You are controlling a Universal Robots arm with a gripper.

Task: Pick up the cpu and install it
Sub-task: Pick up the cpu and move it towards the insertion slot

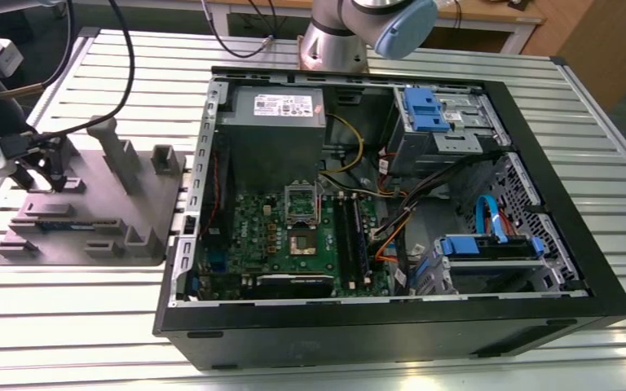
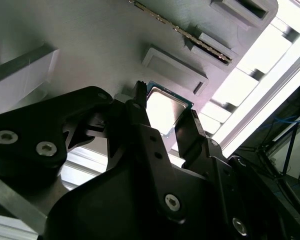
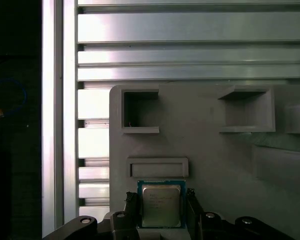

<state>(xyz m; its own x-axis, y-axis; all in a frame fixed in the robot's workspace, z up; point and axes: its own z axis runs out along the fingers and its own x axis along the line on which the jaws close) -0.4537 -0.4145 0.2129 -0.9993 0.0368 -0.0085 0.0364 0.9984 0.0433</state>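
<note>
The cpu (image 3: pixel 161 204), a small square chip with a silver top and a thin rim, lies low on the grey fixture tray (image 3: pixel 215 155) beside a raised rectangular block. My gripper (image 3: pixel 161 200) has a black finger pressed against each of its two opposite edges. In the second wrist view the cpu (image 2: pixel 164 109) sits between the same two fingers (image 2: pixel 140 107) of the gripper (image 2: pixel 162 107). In the exterior view my gripper (image 1: pixel 58 181) reaches down onto the tray (image 1: pixel 107 204) at the exterior view's left, well apart from the motherboard's open cpu socket (image 1: pixel 302 240).
The open computer case (image 1: pixel 400 309) stands to the exterior view's right of the tray, with the power supply (image 1: pixel 275 110), blue drive brackets and cables inside. Upright posts (image 1: pixel 112 147) rise from the tray near the gripper. A long memory strip (image 2: pixel 182 31) lies in a tray slot.
</note>
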